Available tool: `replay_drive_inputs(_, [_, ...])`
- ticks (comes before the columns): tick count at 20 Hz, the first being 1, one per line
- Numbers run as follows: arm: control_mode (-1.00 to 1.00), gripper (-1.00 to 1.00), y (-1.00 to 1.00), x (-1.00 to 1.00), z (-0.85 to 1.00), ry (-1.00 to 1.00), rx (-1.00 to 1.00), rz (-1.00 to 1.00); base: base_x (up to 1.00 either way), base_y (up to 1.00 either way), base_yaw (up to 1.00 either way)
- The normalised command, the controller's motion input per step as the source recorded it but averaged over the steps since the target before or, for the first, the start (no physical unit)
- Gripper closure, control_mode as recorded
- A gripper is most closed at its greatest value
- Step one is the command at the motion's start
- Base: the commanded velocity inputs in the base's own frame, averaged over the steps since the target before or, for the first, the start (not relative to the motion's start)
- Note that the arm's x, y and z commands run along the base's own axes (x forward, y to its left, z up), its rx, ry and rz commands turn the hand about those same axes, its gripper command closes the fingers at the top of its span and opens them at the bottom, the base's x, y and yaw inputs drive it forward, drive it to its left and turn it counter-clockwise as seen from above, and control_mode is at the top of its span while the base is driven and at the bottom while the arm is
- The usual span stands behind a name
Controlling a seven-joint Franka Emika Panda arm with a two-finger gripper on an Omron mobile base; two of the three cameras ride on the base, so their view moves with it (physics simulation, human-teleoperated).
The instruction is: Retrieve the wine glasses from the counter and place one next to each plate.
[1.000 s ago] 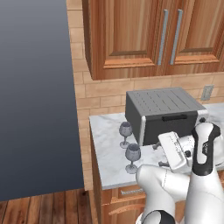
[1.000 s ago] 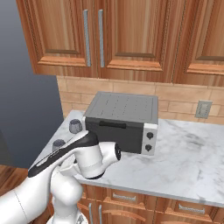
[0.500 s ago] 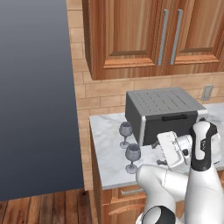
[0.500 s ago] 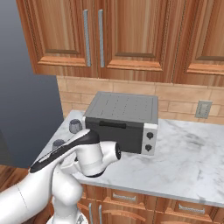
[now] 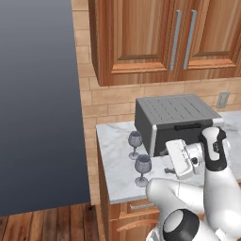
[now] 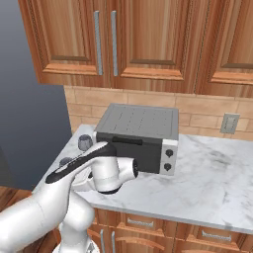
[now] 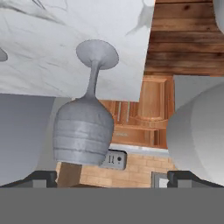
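Fingers [image 7: 43, 176] standing wide apart, holding nothing; nearer wine glass [image 7: 84, 131] lying off-centre toward one tip; centring bowl before closing seems wise

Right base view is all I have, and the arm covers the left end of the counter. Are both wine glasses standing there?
Observer: Yes. In the left base view the near wine glass and the far wine glass stand upright on the counter, left of the toaster oven.
Operator: Is the gripper at one of them?
Observer: The hand view looks at the near wine glass, in line with the gap of the gripper, closer to one finger tip.
Operator: Are the jaws closed on it?
Observer: No, the jaws stand wide open and touch nothing.
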Motion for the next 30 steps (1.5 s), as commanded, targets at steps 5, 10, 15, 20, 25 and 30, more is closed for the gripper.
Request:
replay_drive_inputs(5, [-1.00,-1.00,-0.01,0.31,-0.13,0.00,0.00,0.04,0.00,0.00,0.00])
replay_drive_inputs(10, [-1.00,-1.00,0.00,0.23,-0.20,0.00,0.00,0.02,0.00,0.00,0.00])
replay_drive_inputs(15, [-1.00,-1.00,0.00,0.18,-0.28,0.00,0.00,0.00,0.00,0.00,0.00])
replay_drive_inputs(20, [-1.00,-1.00,0.00,0.11,-0.30,0.00,0.00,0.00,0.00,0.00,0.00])
replay_drive_inputs(25, [-1.00,-1.00,0.00,0.02,-0.24,0.00,0.00,0.03,0.00,0.00,0.00])
replay_drive_inputs(30, [-1.00,-1.00,0.00,0.00,-0.11,0.00,0.01,0.14,0.00,0.00,0.00])
